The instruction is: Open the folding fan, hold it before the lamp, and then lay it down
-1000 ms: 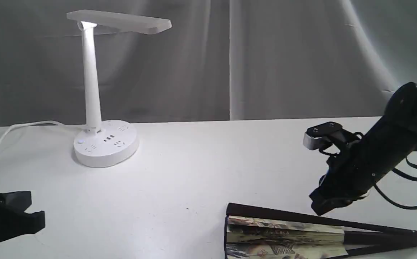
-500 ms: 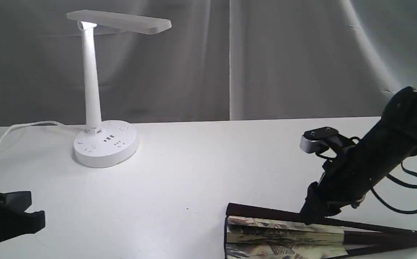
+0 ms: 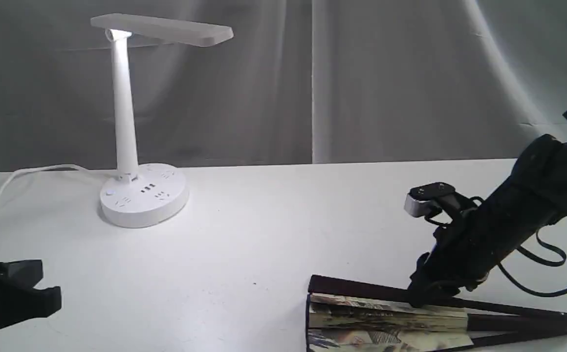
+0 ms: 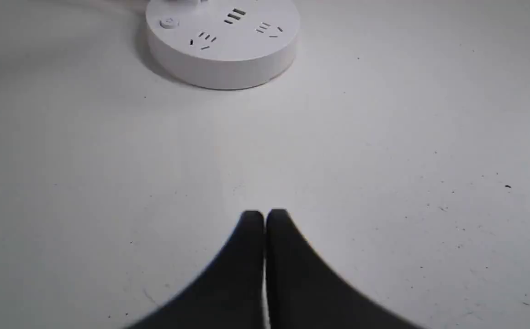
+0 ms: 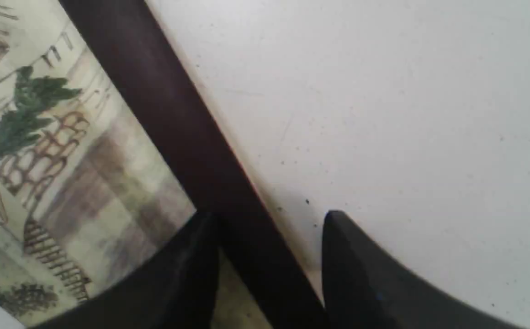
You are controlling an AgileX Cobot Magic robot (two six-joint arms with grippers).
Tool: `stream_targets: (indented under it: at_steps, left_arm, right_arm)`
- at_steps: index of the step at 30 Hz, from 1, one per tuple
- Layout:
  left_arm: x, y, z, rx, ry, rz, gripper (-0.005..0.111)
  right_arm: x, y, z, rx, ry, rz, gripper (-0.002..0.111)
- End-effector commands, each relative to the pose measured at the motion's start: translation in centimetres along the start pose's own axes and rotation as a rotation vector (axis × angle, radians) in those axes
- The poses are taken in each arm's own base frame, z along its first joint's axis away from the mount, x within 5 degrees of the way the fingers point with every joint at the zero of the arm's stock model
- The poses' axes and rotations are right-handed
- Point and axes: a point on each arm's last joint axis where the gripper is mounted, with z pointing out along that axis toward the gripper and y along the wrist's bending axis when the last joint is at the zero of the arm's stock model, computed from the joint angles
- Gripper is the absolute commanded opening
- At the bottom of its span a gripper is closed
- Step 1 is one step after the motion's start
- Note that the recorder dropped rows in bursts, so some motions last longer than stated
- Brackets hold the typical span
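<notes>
The folding fan (image 3: 386,318) lies partly spread on the white table at the front right, its painted leaf (image 5: 64,151) between dark maroon guards. My right gripper (image 3: 423,293) is down on the far guard (image 5: 192,137). It is open, one finger on each side of the guard, with a gap still showing beside one finger (image 5: 347,246). The white lamp (image 3: 127,122) stands at the back left, and its round base (image 4: 224,41) shows ahead of my left gripper (image 4: 265,212). That gripper is shut and empty, low at the front left (image 3: 44,293).
The lamp's white cord (image 3: 14,178) runs off the left edge of the table. A grey cloth backdrop (image 3: 361,78) hangs behind the table. The right arm's black cable (image 3: 542,274) loops above the fan's pivot end.
My right gripper came down and a little to the left, from above the fan onto its far guard, and its fingers spread around it. The left gripper, the lamp and the fan stayed still.
</notes>
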Motion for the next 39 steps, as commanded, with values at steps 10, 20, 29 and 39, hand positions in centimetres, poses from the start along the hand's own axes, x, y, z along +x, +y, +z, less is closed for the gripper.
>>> stream_targets:
  at_steps: [10, 20, 29, 39]
  left_arm:
    - [-0.1, 0.0, 0.1, 0.001, -0.004, -0.008, 0.0]
    - [0.1, 0.0, 0.1, 0.001, 0.013, -0.132, 0.0]
    - [0.2, -0.2, 0.1, 0.021, 0.022, -0.164, 0.0]
    - [0.4, -1.4, -0.1, 0.16, 0.058, -0.144, 0.0]
  right_arm:
    - [0.3, 0.0, 0.8, -0.013, 0.013, 0.02, 0.0]
    - [-1.7, 2.4, -3.8, -0.061, -0.133, 0.048, 0.0]
    - [-2.6, 3.6, -5.3, -0.131, -0.218, 0.101, 0.0]
    - [-2.9, 3.9, -5.4, -0.171, -0.244, 0.133, 0.0]
